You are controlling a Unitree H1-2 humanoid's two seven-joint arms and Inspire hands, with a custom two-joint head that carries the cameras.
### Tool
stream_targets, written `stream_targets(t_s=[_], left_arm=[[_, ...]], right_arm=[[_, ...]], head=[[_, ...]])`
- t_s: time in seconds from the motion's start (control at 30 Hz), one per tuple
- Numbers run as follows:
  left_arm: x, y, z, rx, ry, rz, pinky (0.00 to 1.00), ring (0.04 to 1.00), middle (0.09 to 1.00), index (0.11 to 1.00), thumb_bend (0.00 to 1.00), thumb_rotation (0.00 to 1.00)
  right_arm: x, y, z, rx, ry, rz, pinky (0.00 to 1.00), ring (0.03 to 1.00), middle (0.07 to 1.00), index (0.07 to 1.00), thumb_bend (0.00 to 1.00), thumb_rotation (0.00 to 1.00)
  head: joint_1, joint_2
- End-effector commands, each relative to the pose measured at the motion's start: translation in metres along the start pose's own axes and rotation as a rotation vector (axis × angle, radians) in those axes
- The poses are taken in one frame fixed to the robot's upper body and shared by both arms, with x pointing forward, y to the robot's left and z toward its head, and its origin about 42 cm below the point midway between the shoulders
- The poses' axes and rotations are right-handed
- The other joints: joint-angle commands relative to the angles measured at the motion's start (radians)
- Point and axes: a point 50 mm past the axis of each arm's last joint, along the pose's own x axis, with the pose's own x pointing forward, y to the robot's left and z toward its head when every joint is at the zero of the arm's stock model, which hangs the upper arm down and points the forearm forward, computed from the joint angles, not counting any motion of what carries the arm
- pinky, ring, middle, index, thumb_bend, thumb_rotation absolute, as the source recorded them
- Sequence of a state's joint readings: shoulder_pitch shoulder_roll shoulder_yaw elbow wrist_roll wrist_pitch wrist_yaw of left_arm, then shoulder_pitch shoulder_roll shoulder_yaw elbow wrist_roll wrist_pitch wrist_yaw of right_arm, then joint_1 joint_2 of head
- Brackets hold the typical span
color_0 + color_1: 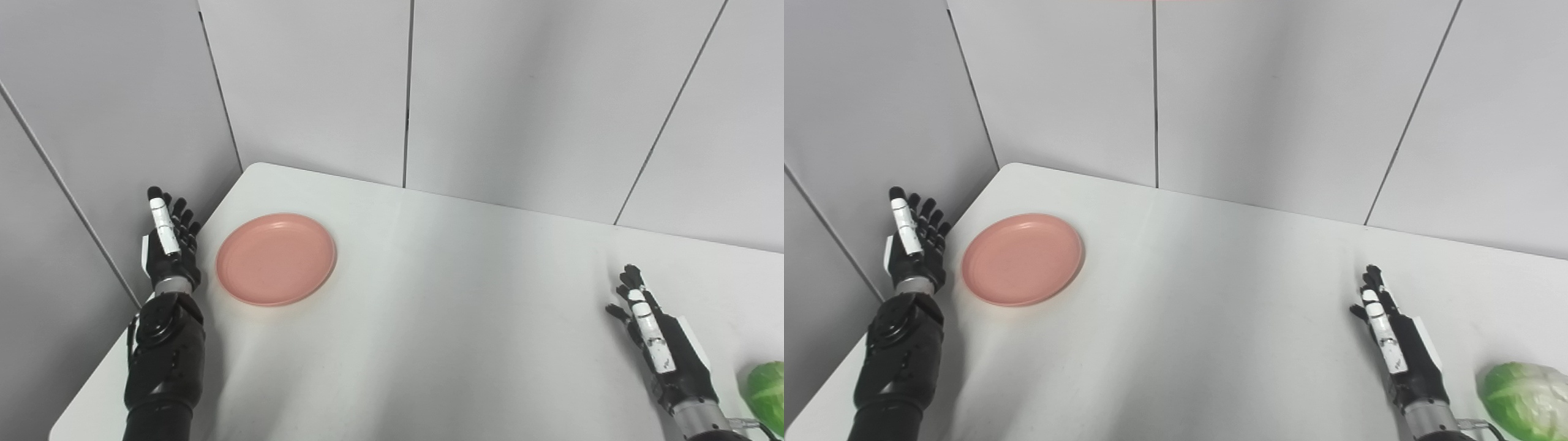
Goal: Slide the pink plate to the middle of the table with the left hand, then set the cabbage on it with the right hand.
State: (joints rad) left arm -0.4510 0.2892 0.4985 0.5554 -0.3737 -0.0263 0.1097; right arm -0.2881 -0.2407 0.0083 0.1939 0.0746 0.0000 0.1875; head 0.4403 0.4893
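A pink plate (275, 258) lies flat on the white table (441, 306) near its left edge; it also shows in the right eye view (1021, 258). My left hand (168, 242) is open, fingers straight and pointing away, just left of the plate at the table's edge and apart from it. A green cabbage (1526, 392) lies at the table's near right; only its edge (767, 393) shows in the left eye view. My right hand (655, 334) is open and empty, fingers straight, just left of the cabbage and not touching it.
Grey wall panels (490, 92) stand close behind the table and along its left side, right beside my left hand. The table's rounded far-left corner (260, 166) lies behind the plate.
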Motion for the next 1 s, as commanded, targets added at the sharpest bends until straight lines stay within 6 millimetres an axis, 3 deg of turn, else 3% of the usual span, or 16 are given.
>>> stream_targets(t_s=[0.0, 0.2, 0.63, 0.97], left_arm=[[0.013, -0.014, 0.019, -0.009, -0.074, -0.028, 0.95, 0.958, 0.948, 0.949, 0.79, 0.99], [0.013, -0.023, 0.004, -0.015, -0.009, -0.102, 1.00, 0.985, 0.981, 0.988, 0.82, 1.00], [0.007, -0.044, -0.028, 0.037, 0.101, -0.228, 1.00, 1.000, 0.997, 0.995, 0.78, 1.00], [-0.012, -0.075, -0.044, 0.088, 0.154, -0.330, 0.99, 0.978, 0.978, 0.980, 0.79, 1.00]], right_arm=[[0.001, -0.002, 0.002, -0.013, 0.020, 0.010, 1.00, 0.989, 0.998, 1.000, 0.26, 1.00], [0.001, -0.002, 0.001, -0.008, 0.019, 0.011, 1.00, 0.995, 1.000, 1.000, 0.28, 1.00], [0.000, 0.000, 0.003, -0.024, 0.019, 0.019, 1.00, 0.993, 1.000, 1.000, 0.28, 1.00], [-0.001, 0.002, 0.001, 0.011, 0.016, 0.006, 1.00, 0.999, 1.000, 1.000, 0.30, 1.00]], head=[[-0.002, 0.002], [-0.005, 0.005], [-0.014, 0.007], [-0.020, 0.008]])
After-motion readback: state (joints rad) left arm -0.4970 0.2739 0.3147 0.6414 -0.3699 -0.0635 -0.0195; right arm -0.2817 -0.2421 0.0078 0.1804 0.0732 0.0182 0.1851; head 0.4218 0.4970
